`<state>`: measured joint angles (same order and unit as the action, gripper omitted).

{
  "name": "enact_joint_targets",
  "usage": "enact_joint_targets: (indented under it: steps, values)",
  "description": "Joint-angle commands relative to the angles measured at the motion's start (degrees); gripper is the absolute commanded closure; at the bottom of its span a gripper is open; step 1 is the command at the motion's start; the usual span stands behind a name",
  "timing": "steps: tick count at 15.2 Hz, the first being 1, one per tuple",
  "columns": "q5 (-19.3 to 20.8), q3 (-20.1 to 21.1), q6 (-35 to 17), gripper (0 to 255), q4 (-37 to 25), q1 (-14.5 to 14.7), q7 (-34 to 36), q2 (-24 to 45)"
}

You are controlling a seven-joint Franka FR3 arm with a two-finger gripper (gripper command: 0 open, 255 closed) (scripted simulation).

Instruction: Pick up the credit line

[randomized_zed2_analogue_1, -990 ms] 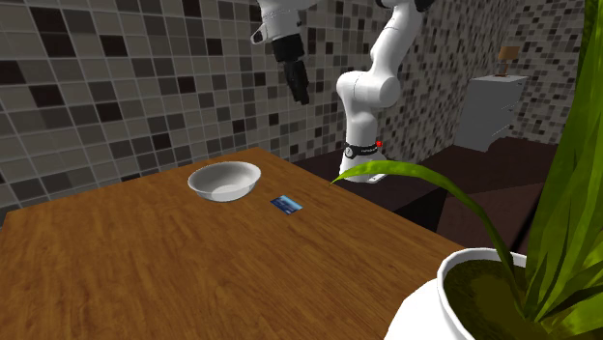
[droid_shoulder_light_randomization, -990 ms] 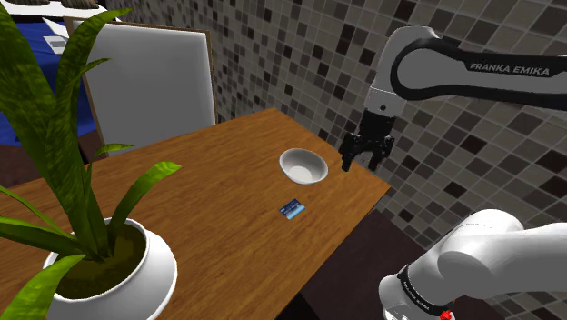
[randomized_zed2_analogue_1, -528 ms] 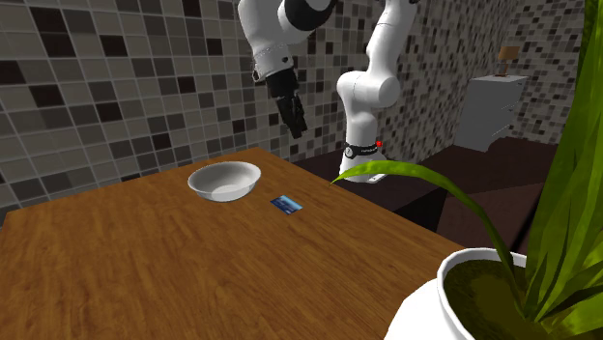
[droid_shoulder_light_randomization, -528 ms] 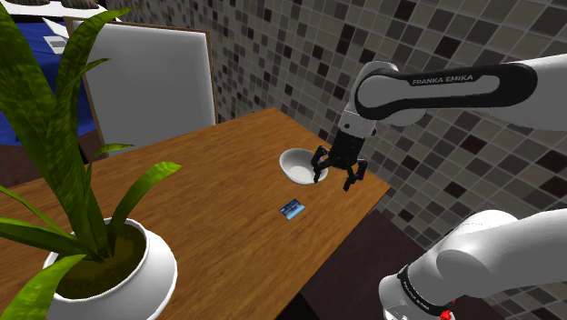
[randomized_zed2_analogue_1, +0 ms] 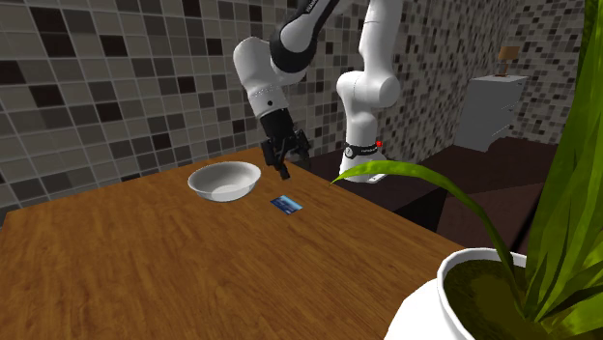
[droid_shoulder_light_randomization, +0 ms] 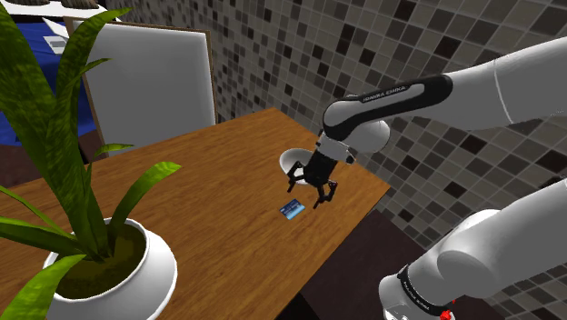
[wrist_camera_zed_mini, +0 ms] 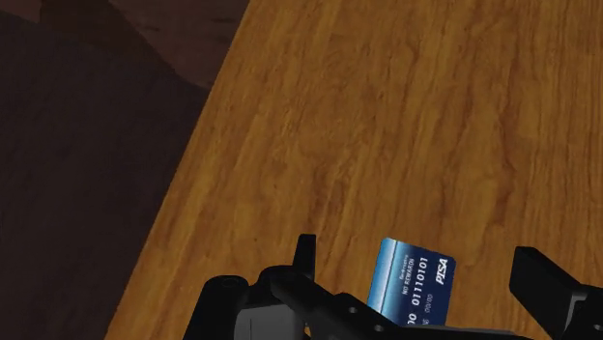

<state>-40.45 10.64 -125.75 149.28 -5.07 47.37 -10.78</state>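
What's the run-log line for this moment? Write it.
phase: pre-grasp | blue card: flat on table, unheld | gripper: open, hovering over it | white bowl: beside card

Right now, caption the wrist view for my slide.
Open pincer above a blue credit card on the wooden table.

The shoulder view looks down from beside the arm's base [droid_shoulder_light_randomization: 472,264], in its lower right, across the worktop [droid_shoulder_light_randomization: 209,182]. A potted plant [droid_shoulder_light_randomization: 109,259] stands close at lower left. The second exterior view faces the arm [randomized_zed2_analogue_1: 372,92] from across the worktop, that plant near at lower right. Both share the white bowl [droid_shoulder_light_randomization: 289,162] and blue card [droid_shoulder_light_randomization: 291,210]. The wrist view looks along the pincer [wrist_camera_zed_mini: 420,261], close above the card.
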Motion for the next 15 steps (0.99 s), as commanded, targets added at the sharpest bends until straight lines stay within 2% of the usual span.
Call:
enact_joint_targets:
  steps: [1,3,12,13,15]
  values:
    - [-5.0,0.3,-4.2,0,-0.6,0.3,2.1,4.4]
    - [-9.8,0.7,-7.8,0,-1.4,0.8,3.3,8.6]
    - [-13.6,1.2,-12.5,0,-1.8,1.2,-1.9,14.9]
    - [-13.8,1.2,-12.7,255,-1.7,1.2,-2.1,14.9]
    - [-13.9,1.2,-12.8,255,-1.7,1.2,-2.2,15.1]
